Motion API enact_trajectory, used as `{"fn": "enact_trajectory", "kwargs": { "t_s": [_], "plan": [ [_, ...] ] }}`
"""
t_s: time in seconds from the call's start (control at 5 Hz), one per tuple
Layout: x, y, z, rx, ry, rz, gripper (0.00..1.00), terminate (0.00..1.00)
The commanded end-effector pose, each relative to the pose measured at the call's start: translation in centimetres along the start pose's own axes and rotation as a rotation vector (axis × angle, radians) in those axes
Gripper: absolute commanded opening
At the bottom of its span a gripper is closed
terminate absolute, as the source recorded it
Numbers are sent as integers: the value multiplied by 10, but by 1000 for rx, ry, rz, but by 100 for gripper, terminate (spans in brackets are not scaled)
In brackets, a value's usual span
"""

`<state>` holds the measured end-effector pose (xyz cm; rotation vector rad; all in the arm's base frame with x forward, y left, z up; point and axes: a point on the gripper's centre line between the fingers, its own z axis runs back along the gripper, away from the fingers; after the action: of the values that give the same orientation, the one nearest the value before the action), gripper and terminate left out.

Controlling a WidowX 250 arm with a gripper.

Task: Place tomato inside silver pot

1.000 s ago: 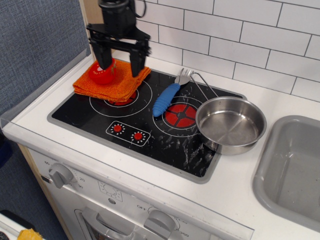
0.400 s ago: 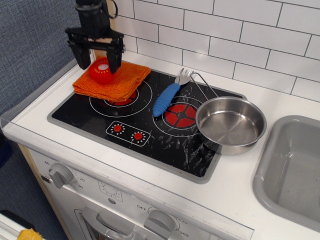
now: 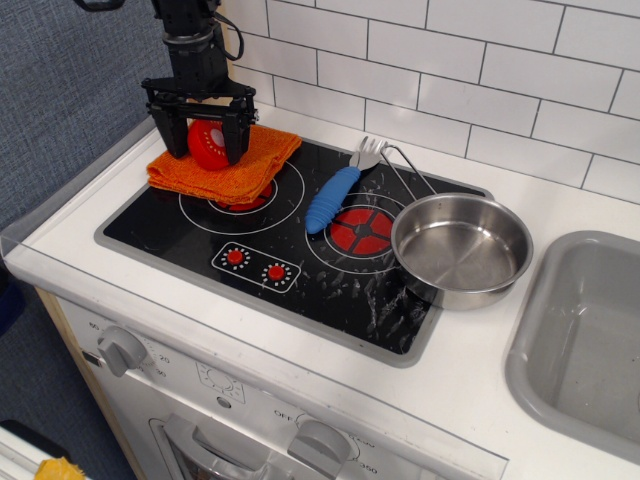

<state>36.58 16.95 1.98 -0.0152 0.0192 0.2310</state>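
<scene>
The tomato (image 3: 207, 146) is a small red toy half, its cut face with pale marks tilted toward the camera, resting on an orange folded cloth (image 3: 256, 160) at the back left of the stove. My gripper (image 3: 204, 140) is open and low over the cloth, with one finger (image 3: 171, 135) left of the tomato and the other (image 3: 237, 138) right of it. There is a gap on the left side. The silver pot (image 3: 461, 296) is empty and sits just right of the right burner, its wire handle (image 3: 404, 166) pointing back left.
A blue-handled fork (image 3: 332, 197) lies between the cloth and the pot. The black stovetop (image 3: 160, 225) has two red knobs (image 3: 255, 264) at the front. A grey sink (image 3: 560, 375) is at the right, and a tiled wall stands behind.
My gripper moved left, then came down so its fingers straddle the tomato. The tomato turned on the cloth, and its cut face now tilts toward the camera.
</scene>
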Motion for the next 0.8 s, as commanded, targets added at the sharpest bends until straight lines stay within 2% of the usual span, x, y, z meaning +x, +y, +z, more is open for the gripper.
{"fn": "enact_trajectory", "kwargs": {
  "t_s": [0.0, 0.4, 0.6],
  "plan": [
    [-1, -10, 21, 27, -64, -23, 0, 0],
    [-16, -21, 60, 22, -160, -47, 0, 0],
    [-23, -56, 74, -4, -186, -123, 0, 0]
  ]
}}
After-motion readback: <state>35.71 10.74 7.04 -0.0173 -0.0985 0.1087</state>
